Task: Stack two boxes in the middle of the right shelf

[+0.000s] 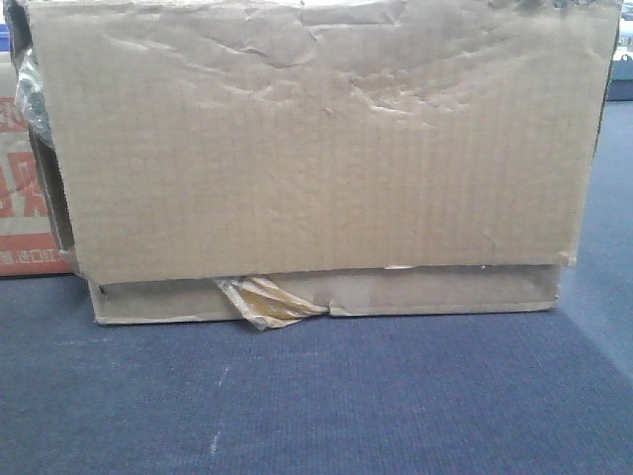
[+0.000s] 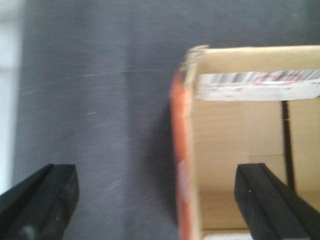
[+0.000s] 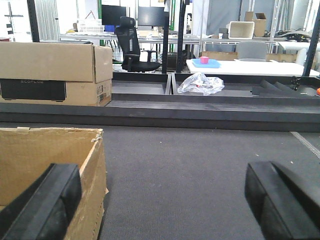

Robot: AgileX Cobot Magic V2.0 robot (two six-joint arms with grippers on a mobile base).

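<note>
Front view, 2 boxes in all: 1 plain tan, 1 printed. The large box (image 1: 316, 148) has a creased, dented front face, which is a flap folded down over its front wall. One strip of torn yellowish tape (image 1: 265, 300) hangs off the large box's bottom front edge. The large box rests on the blue carpet (image 1: 316, 396). The red-and-white box (image 1: 20, 198) is at the left edge, just behind the large box and mostly cut off.

Left wrist view, blurry: the left gripper (image 2: 155, 195) has 2 black fingers (image 2: 45, 200) spread wide with nothing between the pads. It hovers over grey carpet and the corner of 1 orange-sided open box (image 2: 240, 140), one finger above the box's inside and the other off to the side. There is 1 white barcode label (image 2: 257, 84) on the box's inner wall.

Right wrist view: the right gripper (image 3: 162, 195) also has 2 fingers (image 3: 280, 200) wide apart and holding nothing. 1 open tan carton (image 3: 45, 160) is at lower left, just beside the left finger; cannot tell if they touch. 1 brown box with a black band (image 3: 55, 70) sits farther back on a dark ledge. 1 crumpled plastic bag (image 3: 201, 83) lies on the same ledge, well apart from it. 1 black office chair (image 3: 131, 45) stands behind.
</note>
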